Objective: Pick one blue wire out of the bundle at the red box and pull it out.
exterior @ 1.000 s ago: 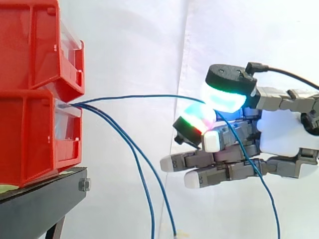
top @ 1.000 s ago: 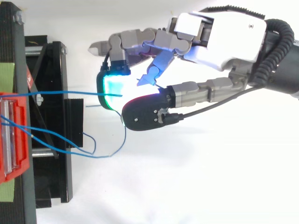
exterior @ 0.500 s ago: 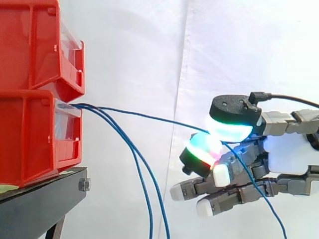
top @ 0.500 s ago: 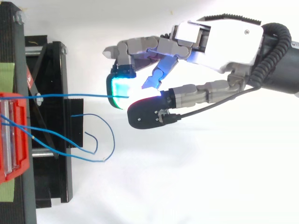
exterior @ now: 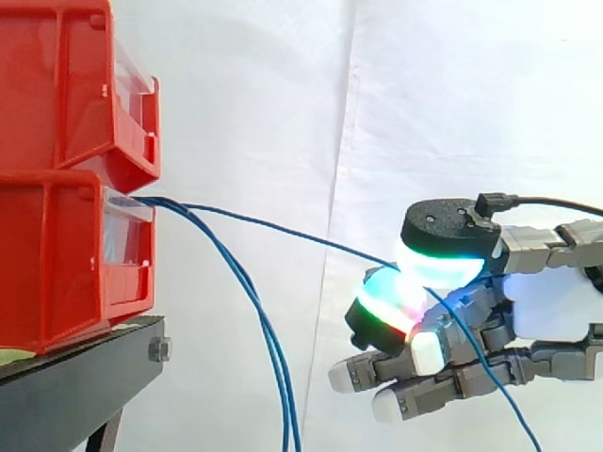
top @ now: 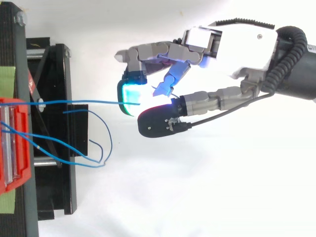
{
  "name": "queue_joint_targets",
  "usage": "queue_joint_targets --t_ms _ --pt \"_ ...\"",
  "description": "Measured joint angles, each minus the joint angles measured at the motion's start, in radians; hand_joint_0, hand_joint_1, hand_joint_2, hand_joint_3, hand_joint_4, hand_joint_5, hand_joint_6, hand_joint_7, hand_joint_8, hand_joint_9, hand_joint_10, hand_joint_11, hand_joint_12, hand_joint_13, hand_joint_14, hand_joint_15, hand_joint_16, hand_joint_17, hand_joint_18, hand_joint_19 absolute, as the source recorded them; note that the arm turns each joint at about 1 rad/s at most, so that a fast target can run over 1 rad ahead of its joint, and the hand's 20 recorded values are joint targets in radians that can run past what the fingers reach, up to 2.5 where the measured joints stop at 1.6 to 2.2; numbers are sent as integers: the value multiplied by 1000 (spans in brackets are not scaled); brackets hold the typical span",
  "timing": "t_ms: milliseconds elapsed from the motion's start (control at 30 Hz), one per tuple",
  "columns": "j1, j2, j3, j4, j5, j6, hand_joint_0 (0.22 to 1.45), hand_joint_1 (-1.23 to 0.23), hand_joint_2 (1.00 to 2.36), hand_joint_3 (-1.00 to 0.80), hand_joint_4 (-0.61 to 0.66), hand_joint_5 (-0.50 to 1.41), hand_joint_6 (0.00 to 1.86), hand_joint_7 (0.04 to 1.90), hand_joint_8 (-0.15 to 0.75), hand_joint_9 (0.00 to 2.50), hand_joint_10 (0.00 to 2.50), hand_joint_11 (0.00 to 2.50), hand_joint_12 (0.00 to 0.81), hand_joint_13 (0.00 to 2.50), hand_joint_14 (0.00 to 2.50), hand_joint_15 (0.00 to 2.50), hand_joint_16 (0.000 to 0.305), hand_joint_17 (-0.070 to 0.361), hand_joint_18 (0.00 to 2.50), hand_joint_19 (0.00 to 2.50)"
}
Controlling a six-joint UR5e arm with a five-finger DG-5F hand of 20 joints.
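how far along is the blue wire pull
Done: the hand has one blue wire pinched between its fingertips, apart from the other wires hanging down. In hand: that wire runs nearly straight from the red box to the hand. Left: drawing its end clear of the box.

A white curtain (exterior: 254, 113) hung behind everything, one vertical fold running down it. A black stand (exterior: 66, 395) stood at the left, with a metal bolt (exterior: 158, 350) at its front corner. From above, green tape (top: 7, 81) lay along the stand's left edge.
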Motion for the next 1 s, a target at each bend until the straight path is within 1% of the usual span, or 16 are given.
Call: queue_joint_targets --t_ms 200,233,267,367,467,567,1000 --pt "0 0 0 -1 0 0 603 -755 1019 -94 50 21 569 1600 193 409 0 0 359 148 0 16 52 116 149 122" --pt "0 0 0 -1 0 0 604 -751 1018 -98 30 18 583 1693 197 423 0 0 359 198 0 20 52 117 163 113" --pt "0 -1 0 -1 0 0 604 -751 1018 -93 45 11 625 1639 198 460 0 0 363 252 0 17 52 118 205 108" --pt "0 -1 0 -1 0 0 609 -754 1017 -97 75 12 632 1582 200 462 0 0 364 252 0 36 53 119 210 119" --pt "0 0 0 -1 0 0 611 -754 1016 -102 64 13 621 1638 200 462 0 0 362 255 0 36 53 119 210 117" --pt "0 0 0 -1 1 0 613 -758 1016 -96 69 14 624 1615 199 473 0 0 357 260 0 42 53 119 210 126" --pt "0 0 0 -1 1 0 619 -766 1015 -95 83 17 614 1637 207 525 0 0 344 320 0 58 52 118 259 145"
